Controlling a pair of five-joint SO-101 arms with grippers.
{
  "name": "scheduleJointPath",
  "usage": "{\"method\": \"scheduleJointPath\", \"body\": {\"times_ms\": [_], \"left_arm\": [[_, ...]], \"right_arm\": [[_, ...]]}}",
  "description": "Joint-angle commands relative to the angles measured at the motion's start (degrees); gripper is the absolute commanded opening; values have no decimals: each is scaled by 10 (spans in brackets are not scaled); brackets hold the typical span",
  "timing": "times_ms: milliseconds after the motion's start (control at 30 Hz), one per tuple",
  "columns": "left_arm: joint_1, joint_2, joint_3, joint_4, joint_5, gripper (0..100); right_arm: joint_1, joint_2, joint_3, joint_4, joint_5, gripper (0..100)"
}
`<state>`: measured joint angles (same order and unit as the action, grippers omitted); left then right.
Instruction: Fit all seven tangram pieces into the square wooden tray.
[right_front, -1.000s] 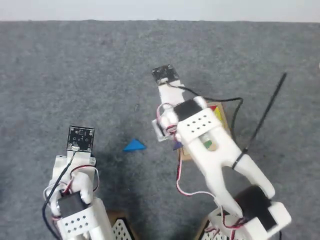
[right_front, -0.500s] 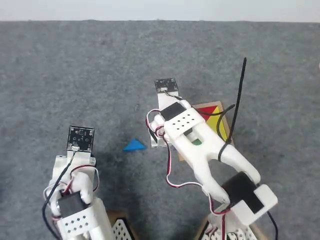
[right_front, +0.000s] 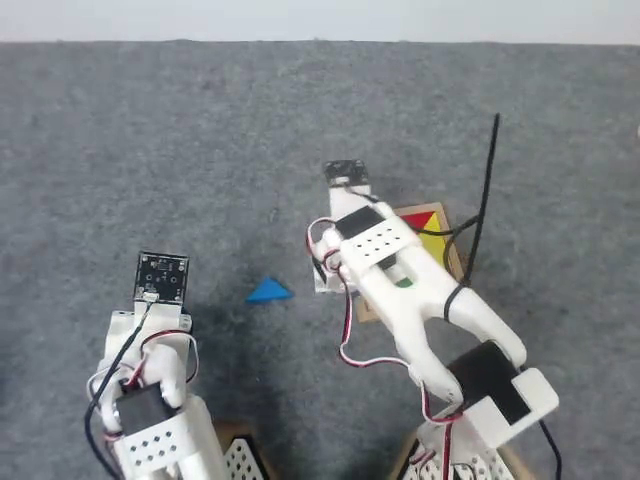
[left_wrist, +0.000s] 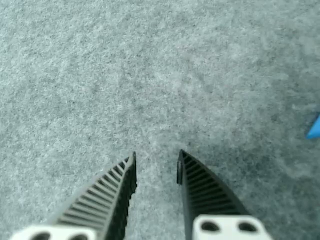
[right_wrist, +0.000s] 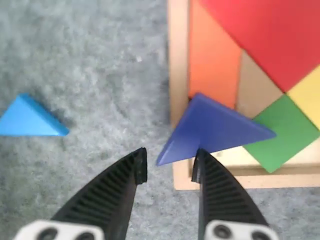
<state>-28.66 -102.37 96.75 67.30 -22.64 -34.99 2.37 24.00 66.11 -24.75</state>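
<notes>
The square wooden tray (right_wrist: 177, 75) holds a red piece (right_wrist: 270, 35), an orange piece (right_wrist: 212, 65), a yellow piece (right_wrist: 307, 95) and a green square (right_wrist: 285, 132). A dark blue triangle (right_wrist: 210, 130) lies tilted across the tray's corner rim. One of its corners sits between the tips of my open right gripper (right_wrist: 167, 161). A light blue triangle (right_wrist: 30, 120) lies loose on the carpet, apart from the tray (right_front: 448, 235). My left gripper (left_wrist: 156, 159) hangs open over bare carpet, with the light blue triangle (left_wrist: 315, 127) off to its side.
Grey carpet covers the table. In the high view the right arm (right_front: 410, 290) hides most of the tray, and its black cable (right_front: 485, 190) arcs above it. The left arm (right_front: 150, 370) stands near the front edge, beside the light blue triangle (right_front: 268, 291).
The right arm drew back from its farther reach and shifted left, then slightly right, over the tray's near left corner. The left arm and the light blue triangle stayed put.
</notes>
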Motion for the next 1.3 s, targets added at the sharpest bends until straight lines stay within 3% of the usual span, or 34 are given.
{"method": "scheduleJointPath", "body": {"times_ms": [0,500,767,1267], "left_arm": [[-1,-4,-4,-5,-4,133],[-1,-4,-4,-5,-4,133],[-1,-4,-4,-5,-4,133],[-1,-4,-4,-5,-4,133]], "right_arm": [[25,-3,-2,-9,-7,158],[83,-3,-5,-11,-3,158],[109,-7,-7,-62,35,158],[19,51,-45,-55,34,161]]}}
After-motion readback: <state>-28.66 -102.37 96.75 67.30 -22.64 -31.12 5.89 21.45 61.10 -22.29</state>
